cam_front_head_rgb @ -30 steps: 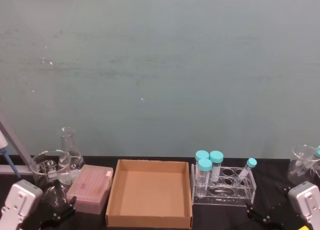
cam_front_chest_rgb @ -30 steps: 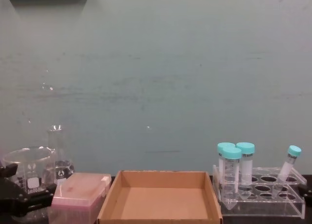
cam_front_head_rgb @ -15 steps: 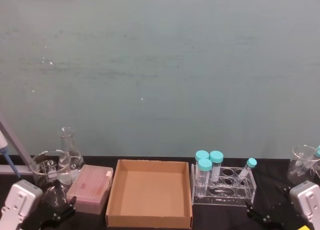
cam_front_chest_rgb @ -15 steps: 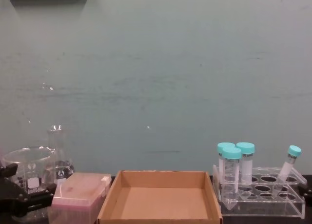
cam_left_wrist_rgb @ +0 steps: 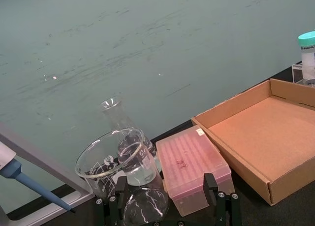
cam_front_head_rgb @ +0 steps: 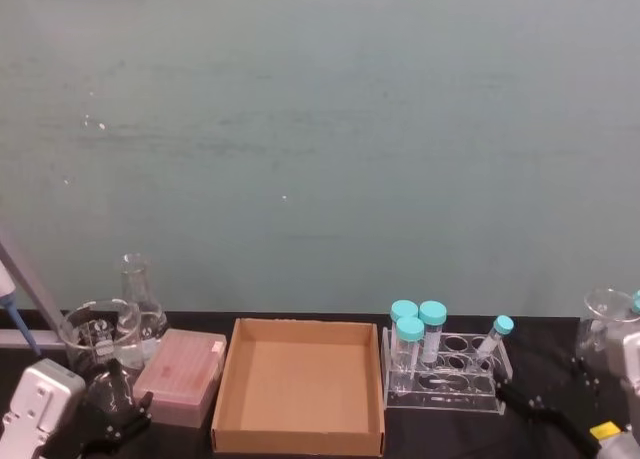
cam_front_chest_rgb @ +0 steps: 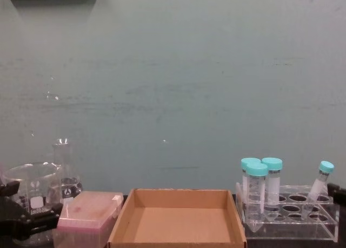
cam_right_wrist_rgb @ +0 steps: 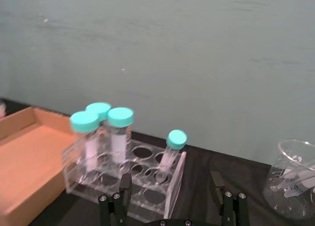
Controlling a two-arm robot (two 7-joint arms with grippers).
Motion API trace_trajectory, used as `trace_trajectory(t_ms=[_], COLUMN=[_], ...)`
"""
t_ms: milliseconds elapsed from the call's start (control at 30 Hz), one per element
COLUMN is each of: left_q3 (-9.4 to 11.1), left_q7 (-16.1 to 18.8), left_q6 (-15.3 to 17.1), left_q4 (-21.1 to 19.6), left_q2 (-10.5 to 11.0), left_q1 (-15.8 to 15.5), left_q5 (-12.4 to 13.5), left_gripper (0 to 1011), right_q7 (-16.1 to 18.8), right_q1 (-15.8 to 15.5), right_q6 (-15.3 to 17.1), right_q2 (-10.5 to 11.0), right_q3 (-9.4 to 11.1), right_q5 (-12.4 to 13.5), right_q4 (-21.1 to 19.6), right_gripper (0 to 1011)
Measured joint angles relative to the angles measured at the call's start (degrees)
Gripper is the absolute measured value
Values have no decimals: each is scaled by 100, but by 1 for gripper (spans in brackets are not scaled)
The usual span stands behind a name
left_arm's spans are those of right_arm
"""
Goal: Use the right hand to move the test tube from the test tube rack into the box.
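Observation:
The slim test tube (cam_front_head_rgb: 492,339) with a teal cap leans in the right end of the clear test tube rack (cam_front_head_rgb: 448,379), beside three wider teal-capped tubes (cam_front_head_rgb: 412,334). The brown cardboard box (cam_front_head_rgb: 298,431) lies just left of the rack with nothing in it. My right gripper (cam_front_head_rgb: 512,393) reaches in from the lower right, close to the rack's right front corner. In the right wrist view it (cam_right_wrist_rgb: 170,206) stands open, facing the test tube (cam_right_wrist_rgb: 170,152) and apart from it. My left gripper (cam_front_head_rgb: 118,417) is parked at the lower left, open.
A pink lidded plastic box (cam_front_head_rgb: 182,375) sits left of the cardboard box, with a beaker (cam_front_head_rgb: 98,331) and a conical flask (cam_front_head_rgb: 138,297) behind it. The beaker's round glass base (cam_left_wrist_rgb: 145,209) lies between the left fingers. Another beaker (cam_front_head_rgb: 605,324) stands right of the rack.
My right arm has shifted: its grey wrist body has moved toward the right edge of the head view and the black fingers now stretch toward the rack. The tubes, rack and box have not moved.

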Motion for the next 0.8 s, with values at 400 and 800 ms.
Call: trace_trajectory(t_ms=[400,800], left_q3=[0,0], left_q7=[0,0], left_q6=[0,0], left_q4=[0,0], left_q2=[0,0], left_q1=[0,0], left_q5=[0,0], left_gripper=[1000,1000], right_q7=[291,571], right_q1=[644,1183], right_q6=[67,6], right_q2=[-511,-838], right_q3=[185,138], right_q5=[159,-24], right_q4=[856,1569], right_gripper=[1003,1003])
